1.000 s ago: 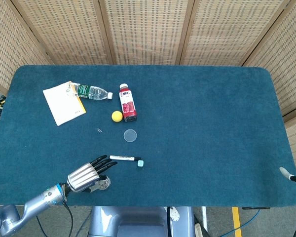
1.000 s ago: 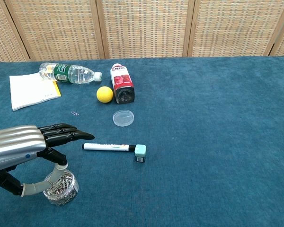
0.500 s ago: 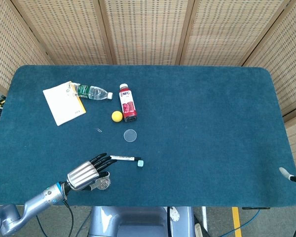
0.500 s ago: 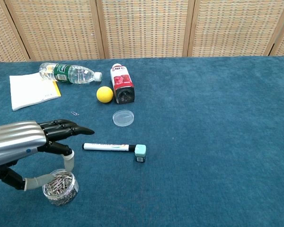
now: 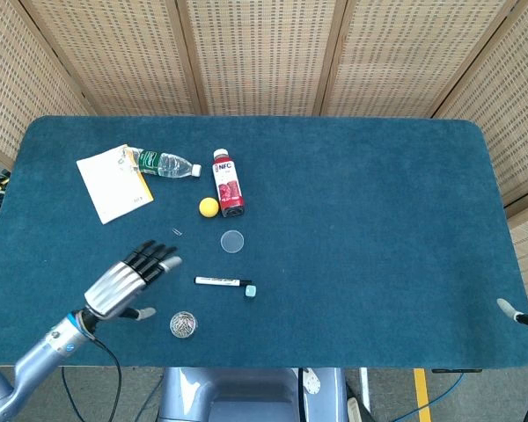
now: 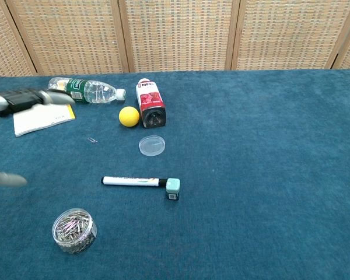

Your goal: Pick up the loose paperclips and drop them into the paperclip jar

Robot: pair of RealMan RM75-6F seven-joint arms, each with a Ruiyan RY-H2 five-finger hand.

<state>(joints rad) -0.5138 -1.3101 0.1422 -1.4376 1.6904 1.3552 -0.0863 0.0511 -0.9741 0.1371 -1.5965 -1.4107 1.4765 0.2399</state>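
The paperclip jar [image 5: 183,324] [image 6: 74,230], clear, uncovered and full of clips, stands near the front edge. One loose paperclip [image 5: 176,232] [image 6: 92,140] lies on the blue cloth left of the jar's round clear lid [image 5: 232,241] [image 6: 151,144]. My left hand [image 5: 128,281] [image 6: 24,98] hovers left of the jar with fingers spread and nothing in it, pointing toward the clip. It is blurred in the chest view. Only two fingertips of my right hand [image 5: 510,309] show at the right edge, far apart.
A marker [image 5: 220,281] and a small teal block [image 5: 252,289] lie right of the left hand. Farther back are a yellow ball [image 5: 209,207], a red juice bottle [image 5: 228,183], a water bottle [image 5: 163,163] and a paper booklet [image 5: 114,182].
My left hand has lifted away from the jar and swung left and toward the back, fingers spreading. The jar now stands uncovered by the hand.
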